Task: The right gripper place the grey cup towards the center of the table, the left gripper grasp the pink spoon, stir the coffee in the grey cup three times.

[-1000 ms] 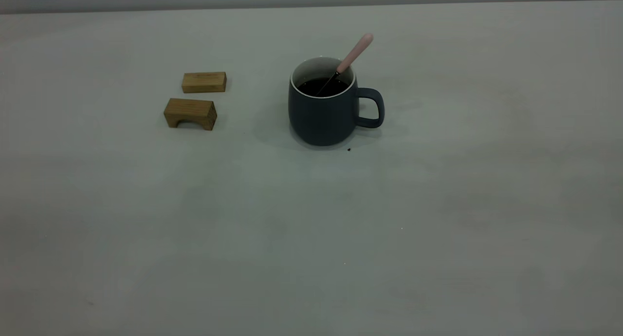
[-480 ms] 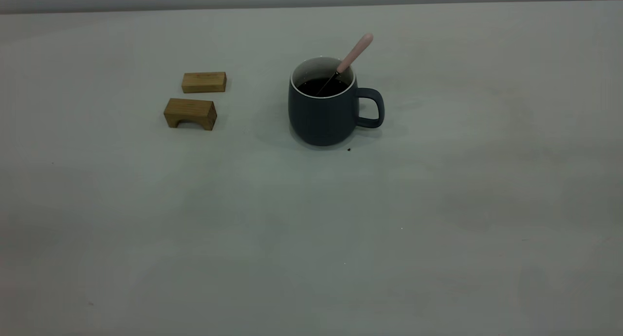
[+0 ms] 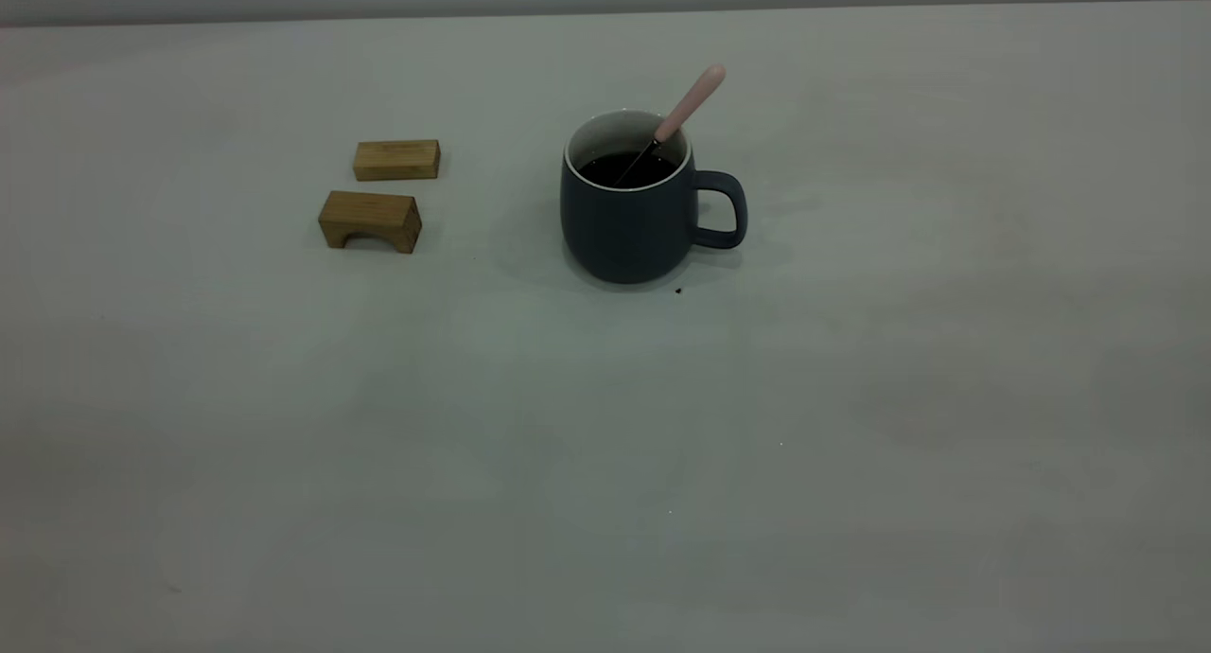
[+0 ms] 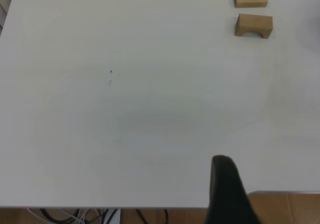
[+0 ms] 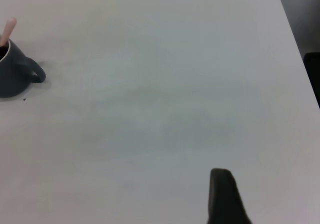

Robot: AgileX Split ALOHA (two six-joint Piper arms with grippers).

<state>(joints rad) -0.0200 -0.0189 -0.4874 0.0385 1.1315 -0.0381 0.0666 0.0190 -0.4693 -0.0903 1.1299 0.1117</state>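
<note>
Cup (image 3: pixel 626 220) w/ coffee (image 3: pixel 626 168) sits mid-desk (image 3: pixel 605 445), ready for stirring; pink spoon (image 3: pixel 690 104) leans on rim, handle up for grabbing; both tools barely visible, can't tell open/closed.

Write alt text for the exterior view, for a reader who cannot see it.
A grey cup of dark coffee stands on a pale table, handle to the view's right, with a pink spoon leaning inside against its rim. To the view's left lie two wooden blocks, one plain, one arched. No arm or gripper appears in this view.
</note>
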